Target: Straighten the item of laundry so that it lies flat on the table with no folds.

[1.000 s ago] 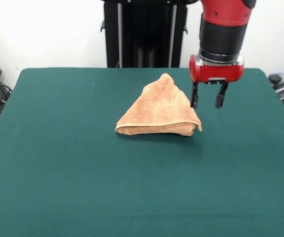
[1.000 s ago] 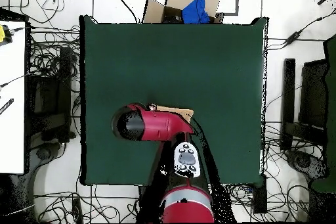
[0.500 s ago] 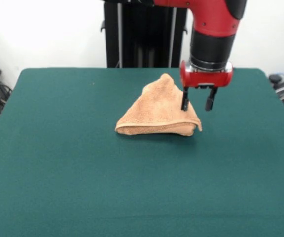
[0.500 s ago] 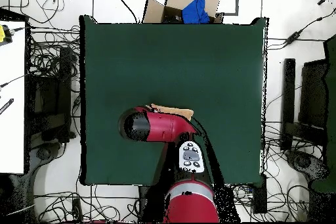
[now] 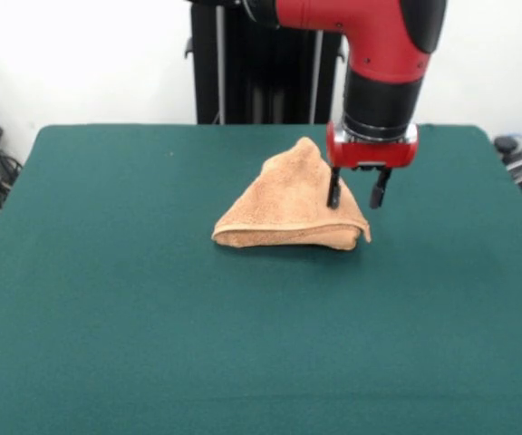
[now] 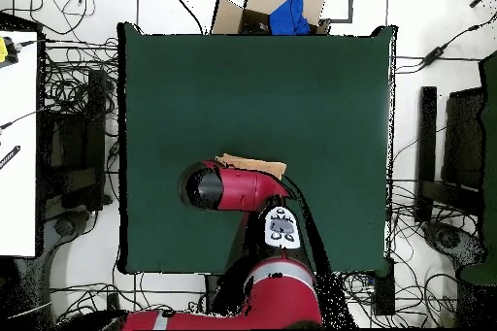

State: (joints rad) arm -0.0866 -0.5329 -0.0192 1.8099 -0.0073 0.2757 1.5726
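The orange-tan towel (image 5: 290, 201) lies folded into a triangle-shaped heap near the middle of the dark green table (image 5: 152, 317), its peak toward the far side. In the overhead view only a strip of the towel (image 6: 254, 163) shows past the red arm. My gripper (image 5: 355, 193) hangs open over the towel's right edge in the front view, one finger in front of the cloth and the other over bare table. It holds nothing. In the overhead view the arm's wrist covers the gripper.
The black pedestal (image 5: 265, 63) stands behind the table's far edge. A cardboard box with blue cloth (image 6: 281, 12) sits beyond the table in the overhead view. Cables lie on the floor around the table (image 6: 252, 84).
My gripper has moved left in the front view, from beside the towel's right edge to over that edge. The towel has not moved.
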